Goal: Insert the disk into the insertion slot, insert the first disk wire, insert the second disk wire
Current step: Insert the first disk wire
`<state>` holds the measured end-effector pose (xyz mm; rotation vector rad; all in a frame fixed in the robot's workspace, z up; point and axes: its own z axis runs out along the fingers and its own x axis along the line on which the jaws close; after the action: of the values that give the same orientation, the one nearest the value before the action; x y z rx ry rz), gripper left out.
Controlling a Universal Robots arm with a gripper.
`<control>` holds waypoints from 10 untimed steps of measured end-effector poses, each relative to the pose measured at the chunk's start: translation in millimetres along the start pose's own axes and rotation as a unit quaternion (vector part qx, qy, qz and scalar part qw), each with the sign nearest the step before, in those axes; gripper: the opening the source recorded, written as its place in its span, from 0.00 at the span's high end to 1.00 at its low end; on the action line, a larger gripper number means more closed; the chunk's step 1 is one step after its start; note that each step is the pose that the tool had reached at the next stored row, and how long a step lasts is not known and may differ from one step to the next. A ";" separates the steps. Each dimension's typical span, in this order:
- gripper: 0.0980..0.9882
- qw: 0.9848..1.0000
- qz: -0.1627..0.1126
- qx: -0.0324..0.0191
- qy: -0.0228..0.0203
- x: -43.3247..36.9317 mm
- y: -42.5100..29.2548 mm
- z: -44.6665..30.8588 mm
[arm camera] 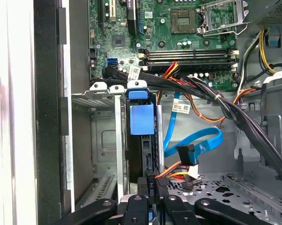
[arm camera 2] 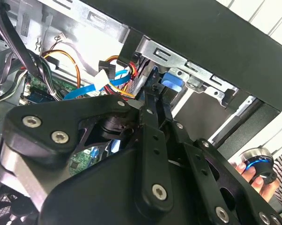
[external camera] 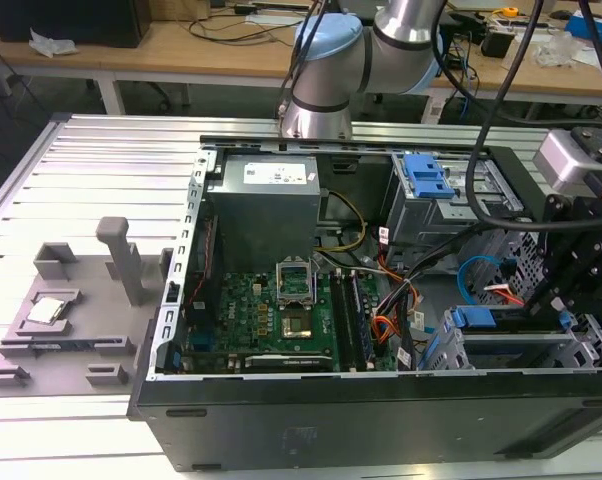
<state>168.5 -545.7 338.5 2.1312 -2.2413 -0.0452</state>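
wooden desks [external camera: 131, 55] behind a ribbed aluminium table [external camera: 91, 170].

Passage was tight at the exterior view's right of the computer case [external camera: 281, 440]. The disk [arm camera: 142, 140] occupied one side of the insertion slot [arm camera: 102, 140]; the cage space beside it stood open. A blue data cable [arm camera: 209, 136] looped just beside the disk, and a black cable bundle [arm camera: 211, 95] crossed between it and the motherboard [arm camera: 178, 42]. Over the motherboard, room was open. The gripper [arm camera: 151, 187] stood at the disk's outer edge.
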 end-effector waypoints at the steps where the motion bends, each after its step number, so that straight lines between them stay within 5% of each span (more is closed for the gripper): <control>1: 0.90 1.000 0.000 0.000 0.000 0.0 -0.2 0.1; 6: 0.90 1.000 0.000 0.000 -0.001 0.1 0.0 -5.1; 8: 0.90 1.000 -0.001 0.000 -0.010 0.3 0.0 -5.0; 10: 0.90 1.000 -0.001 0.000 -0.012 0.9 -0.1 -4.3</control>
<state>168.7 -546.5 342.9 2.1436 -2.2528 -0.0728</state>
